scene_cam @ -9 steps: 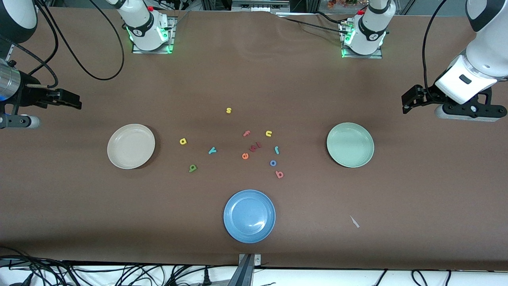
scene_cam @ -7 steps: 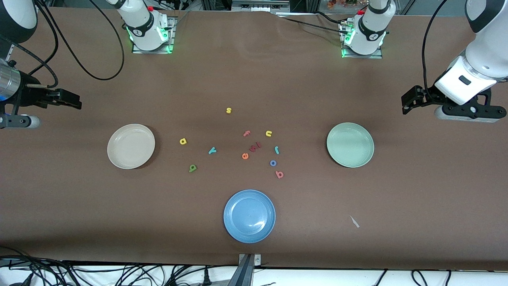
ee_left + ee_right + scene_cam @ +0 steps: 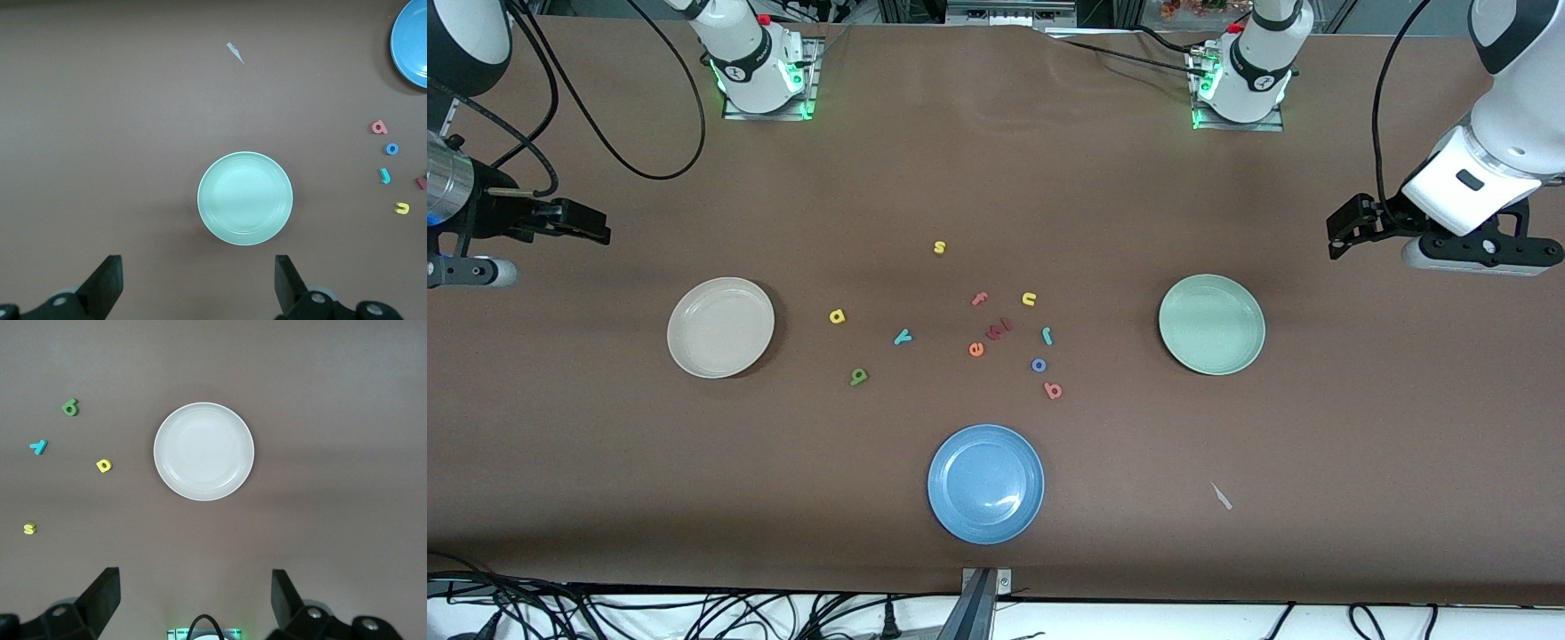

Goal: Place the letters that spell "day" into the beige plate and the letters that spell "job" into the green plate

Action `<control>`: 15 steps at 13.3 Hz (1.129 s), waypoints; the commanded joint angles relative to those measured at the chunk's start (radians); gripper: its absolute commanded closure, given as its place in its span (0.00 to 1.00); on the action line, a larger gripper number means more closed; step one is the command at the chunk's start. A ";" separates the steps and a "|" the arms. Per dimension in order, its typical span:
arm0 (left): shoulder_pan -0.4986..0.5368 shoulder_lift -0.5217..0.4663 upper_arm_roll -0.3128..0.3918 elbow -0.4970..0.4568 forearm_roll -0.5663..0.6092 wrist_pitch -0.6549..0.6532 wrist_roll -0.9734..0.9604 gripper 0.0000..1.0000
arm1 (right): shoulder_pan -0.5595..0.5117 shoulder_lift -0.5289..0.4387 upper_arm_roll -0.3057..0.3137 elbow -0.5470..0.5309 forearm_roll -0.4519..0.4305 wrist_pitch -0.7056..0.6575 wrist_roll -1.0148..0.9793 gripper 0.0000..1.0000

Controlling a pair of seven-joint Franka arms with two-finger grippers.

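The beige plate (image 3: 720,327) (image 3: 203,451) lies empty toward the right arm's end, the green plate (image 3: 1211,324) (image 3: 245,198) empty toward the left arm's end. Between them on the table lie the yellow a (image 3: 837,316) (image 3: 103,465), teal y (image 3: 903,336) (image 3: 39,446), green d (image 3: 858,377) (image 3: 69,407), teal j (image 3: 1047,335) (image 3: 385,175), blue o (image 3: 1039,364) (image 3: 392,149) and red-pink b (image 3: 1053,389) (image 3: 379,127). My left gripper (image 3: 1347,227) (image 3: 198,280) hangs open in the air beside the green plate. My right gripper (image 3: 578,222) (image 3: 195,597) hangs open beside the beige plate.
A blue plate (image 3: 985,483) sits nearest the front camera. Other letters lie among the task letters: a yellow s (image 3: 939,247), pink f (image 3: 979,299), yellow u (image 3: 1029,299), orange e (image 3: 976,349) and a dark red letter (image 3: 1000,327). A small paper scrap (image 3: 1221,496) lies nearer the camera than the green plate.
The left arm's wrist has shifted very slightly. The plates, the letters and the right arm have not moved.
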 commanded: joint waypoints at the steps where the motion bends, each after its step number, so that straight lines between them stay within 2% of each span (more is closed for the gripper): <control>1: -0.002 -0.013 0.003 0.000 0.003 0.000 0.005 0.00 | -0.001 -0.014 0.004 -0.003 -0.004 -0.006 -0.014 0.00; 15: -0.008 -0.003 0.002 0.001 0.003 -0.001 0.008 0.00 | -0.001 -0.014 0.002 -0.001 -0.004 -0.008 -0.014 0.00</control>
